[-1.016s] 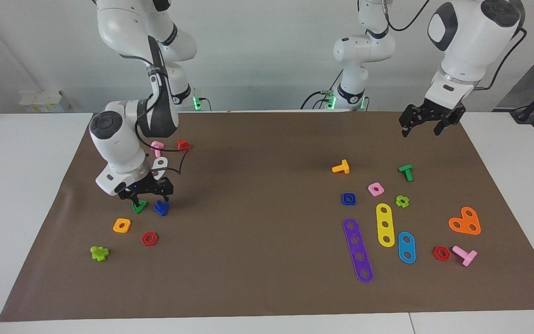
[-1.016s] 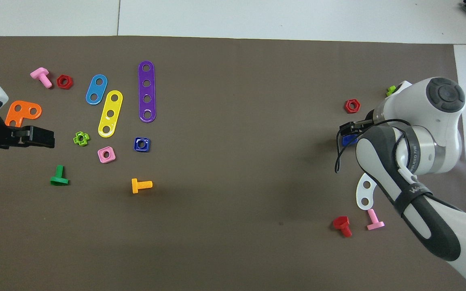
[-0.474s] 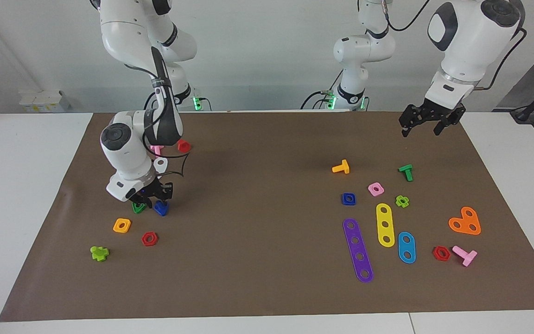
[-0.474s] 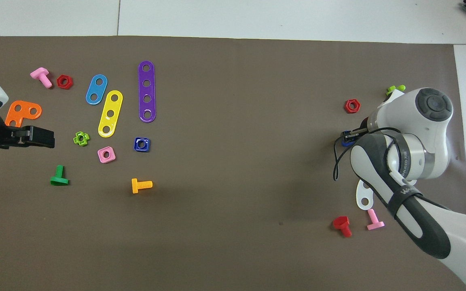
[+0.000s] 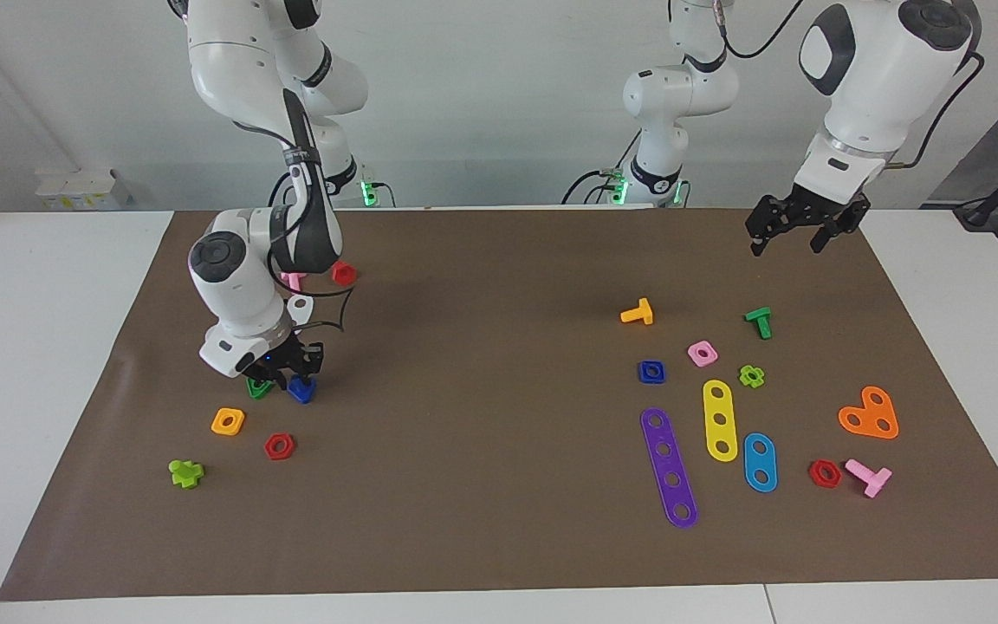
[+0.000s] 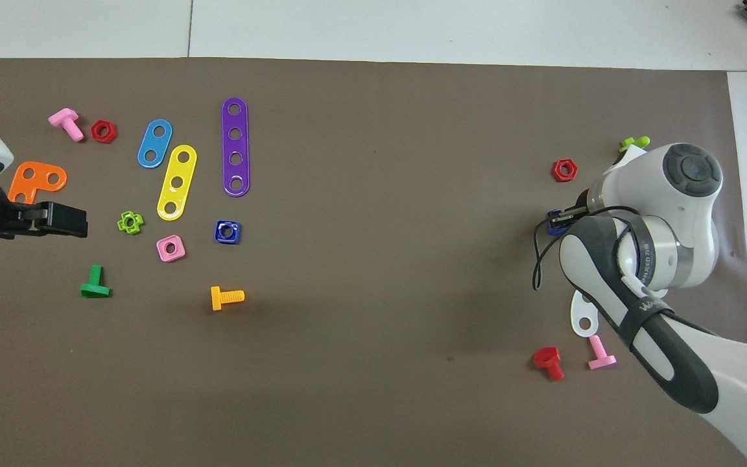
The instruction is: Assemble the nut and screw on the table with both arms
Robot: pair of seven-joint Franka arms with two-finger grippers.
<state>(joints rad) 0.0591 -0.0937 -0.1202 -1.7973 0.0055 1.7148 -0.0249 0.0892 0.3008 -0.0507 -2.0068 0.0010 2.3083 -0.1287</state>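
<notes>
Right hand down at screw, grip not discernible; left hand spread apart, waiting above counter; nut at four o'clock of yellow bolt.

High opposed cameras; shared mat
</notes>
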